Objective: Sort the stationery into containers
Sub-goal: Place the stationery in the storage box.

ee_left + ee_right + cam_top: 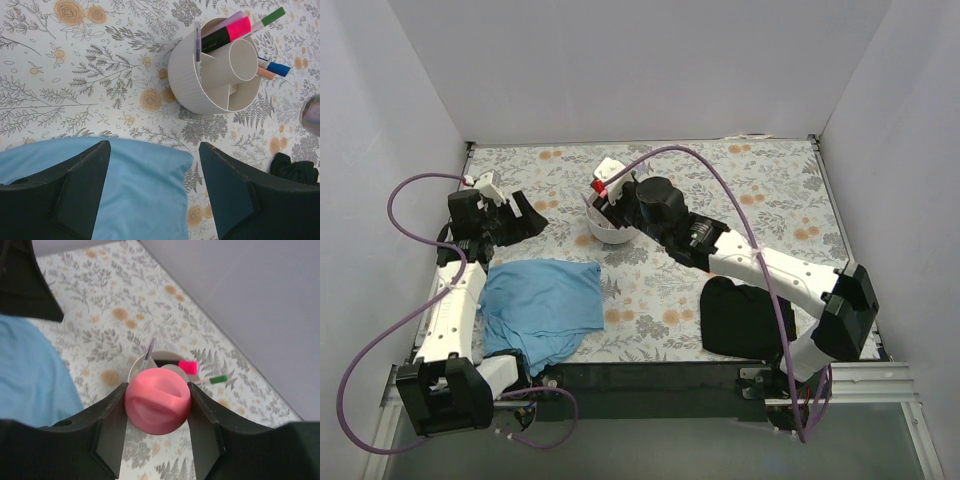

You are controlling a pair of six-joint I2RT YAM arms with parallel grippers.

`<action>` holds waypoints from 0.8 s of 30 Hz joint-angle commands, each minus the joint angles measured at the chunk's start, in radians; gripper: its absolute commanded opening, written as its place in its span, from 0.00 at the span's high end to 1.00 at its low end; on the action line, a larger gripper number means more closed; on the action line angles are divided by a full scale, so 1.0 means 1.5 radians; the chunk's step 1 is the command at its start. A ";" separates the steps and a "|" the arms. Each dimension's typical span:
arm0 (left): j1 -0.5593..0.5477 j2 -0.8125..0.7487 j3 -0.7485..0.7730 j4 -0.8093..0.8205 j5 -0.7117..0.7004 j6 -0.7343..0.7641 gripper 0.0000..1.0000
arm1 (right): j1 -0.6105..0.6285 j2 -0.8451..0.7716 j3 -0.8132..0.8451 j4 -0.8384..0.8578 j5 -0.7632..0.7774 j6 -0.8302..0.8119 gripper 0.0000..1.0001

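Observation:
The white round organiser [200, 85] stands on the floral table; it also shows in the top view [603, 228] and the right wrist view [137, 367]. It holds a red-pink highlighter [235, 29], a green-capped pen [272, 16], a blue-capped pen [276, 68] and a thin purple pen [198, 40]. My right gripper [157, 405] is shut on a stubby pink tube [158, 401], end on to the camera, high above the organiser. My left gripper [155, 190] is open and empty, over the blue cloth's edge, left of the organiser.
A blue cloth [542, 305] lies at the front left, under the left gripper [525, 215]. A black cloth [745, 318] lies at the front right under the right arm. Grey walls enclose the table on three sides.

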 commanded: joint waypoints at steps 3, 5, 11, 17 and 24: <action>-0.001 0.041 0.060 -0.014 0.009 0.033 0.29 | -0.049 0.095 0.085 0.188 -0.022 -0.043 0.99; 0.000 0.051 0.074 -0.017 0.008 0.038 0.29 | -0.067 0.121 0.115 0.191 -0.027 -0.029 0.99; -0.001 0.090 0.087 -0.008 0.003 0.044 0.29 | -0.102 0.192 0.200 0.192 -0.048 -0.013 0.99; -0.001 0.122 0.088 0.013 0.004 0.042 0.29 | -0.114 0.204 0.207 0.172 -0.077 0.010 0.99; -0.001 0.158 0.095 0.045 0.015 0.022 0.29 | -0.119 0.205 0.218 0.112 -0.140 0.053 0.99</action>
